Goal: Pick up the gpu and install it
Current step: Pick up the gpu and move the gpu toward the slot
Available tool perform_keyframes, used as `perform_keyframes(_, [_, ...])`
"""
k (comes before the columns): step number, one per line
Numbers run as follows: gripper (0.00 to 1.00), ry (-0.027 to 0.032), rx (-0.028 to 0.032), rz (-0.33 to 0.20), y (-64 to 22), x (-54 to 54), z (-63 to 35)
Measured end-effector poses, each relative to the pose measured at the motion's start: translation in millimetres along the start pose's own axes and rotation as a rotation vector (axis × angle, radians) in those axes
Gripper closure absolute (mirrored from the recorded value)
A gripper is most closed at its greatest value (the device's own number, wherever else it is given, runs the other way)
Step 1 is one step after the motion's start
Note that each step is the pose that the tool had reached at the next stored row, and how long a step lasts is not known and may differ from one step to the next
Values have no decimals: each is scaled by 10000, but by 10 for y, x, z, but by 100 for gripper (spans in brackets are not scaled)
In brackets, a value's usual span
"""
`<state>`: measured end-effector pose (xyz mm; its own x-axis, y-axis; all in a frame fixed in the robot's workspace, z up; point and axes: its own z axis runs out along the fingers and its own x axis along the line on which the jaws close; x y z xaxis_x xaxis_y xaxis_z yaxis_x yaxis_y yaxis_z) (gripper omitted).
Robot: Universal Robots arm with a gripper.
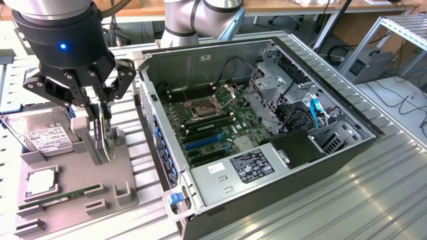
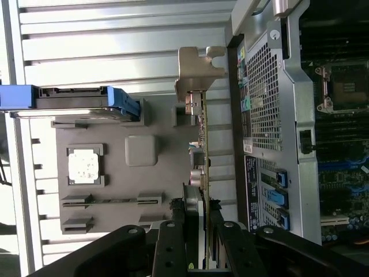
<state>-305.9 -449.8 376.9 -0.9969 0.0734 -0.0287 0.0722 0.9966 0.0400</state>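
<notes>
1. Your fingers (image 2: 215,226) are clamped on the gpu (image 2: 202,151), one against each face.
2. The gpu stands on edge. Its long axis runs straight out from the fingers, with the pale bracket (image 2: 199,72) at the far end. You cannot tell whether it has left its slot.
3. Beneath the fingers is the grey holder (image 1: 70,172). It carries a hard drive (image 1: 41,134), a processor (image 1: 41,183) and a memory stick (image 1: 60,196), all to one side of the fingers.
4. Just beside the fingers on the other side, the open computer case (image 1: 267,125) lies on the worktop (image 1: 373,200).
</notes>
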Motion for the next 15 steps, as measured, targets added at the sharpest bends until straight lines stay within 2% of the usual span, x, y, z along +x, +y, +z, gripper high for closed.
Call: perform_keyframes(15, [73,0,0,0,2,-1,-46])
